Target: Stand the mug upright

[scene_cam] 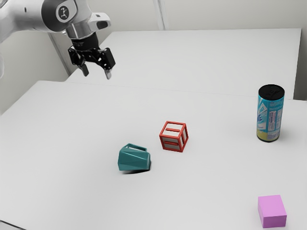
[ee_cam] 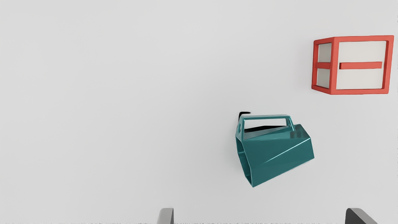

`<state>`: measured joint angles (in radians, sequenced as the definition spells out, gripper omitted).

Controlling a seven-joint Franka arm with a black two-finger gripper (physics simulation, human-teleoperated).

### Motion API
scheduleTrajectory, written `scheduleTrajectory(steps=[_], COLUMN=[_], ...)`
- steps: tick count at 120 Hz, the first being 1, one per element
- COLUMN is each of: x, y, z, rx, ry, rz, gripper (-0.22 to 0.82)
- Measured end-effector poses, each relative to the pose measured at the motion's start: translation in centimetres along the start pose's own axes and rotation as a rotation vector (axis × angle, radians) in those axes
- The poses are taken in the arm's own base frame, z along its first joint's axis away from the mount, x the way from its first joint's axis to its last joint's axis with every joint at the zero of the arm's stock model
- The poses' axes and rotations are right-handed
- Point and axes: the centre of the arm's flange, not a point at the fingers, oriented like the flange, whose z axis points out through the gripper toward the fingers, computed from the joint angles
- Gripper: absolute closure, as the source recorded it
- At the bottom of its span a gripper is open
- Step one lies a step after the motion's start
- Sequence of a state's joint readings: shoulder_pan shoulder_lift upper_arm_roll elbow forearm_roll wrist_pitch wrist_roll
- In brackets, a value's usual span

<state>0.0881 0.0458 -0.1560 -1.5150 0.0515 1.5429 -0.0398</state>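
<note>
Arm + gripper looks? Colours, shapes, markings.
The arm has rounded pale-grey links, a dark grey joint band and a round emblem with a dark centre. The gripper is black, its two fingers ending in grey tips with darker inner sides.

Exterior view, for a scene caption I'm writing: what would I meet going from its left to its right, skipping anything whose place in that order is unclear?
Black gripper → teal mug lying on its side → red-framed cube.
</note>
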Motion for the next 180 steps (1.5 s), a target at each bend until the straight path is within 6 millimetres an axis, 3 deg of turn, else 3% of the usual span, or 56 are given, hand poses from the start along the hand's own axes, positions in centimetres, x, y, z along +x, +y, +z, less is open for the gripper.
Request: scheduleTrajectory(steps=[18,44,71,86,107,155,180], x=[0.2,-0.2,-3.5,-5.6,-7.0,-9.1,-9.5], y=[0.4,-0.7,-2.1,-3.5,-5.4,-7.5,-7.0], z=[0.7,1.6,4.6,7.7,11.9,21.8,26.4], rx=[-0.004,-0.005,-0.141,-0.204,-0.326,-0.604,-0.734], ry=[-0.019,-0.051,-0.137,-0.162,-0.120,-0.085,-0.070], rz=[0.005,-0.013,-0.105,-0.147,-0.142,-0.119,-0.097], gripper=[0.00,0.00,0.00,0.00,0.00,0.00,0.00])
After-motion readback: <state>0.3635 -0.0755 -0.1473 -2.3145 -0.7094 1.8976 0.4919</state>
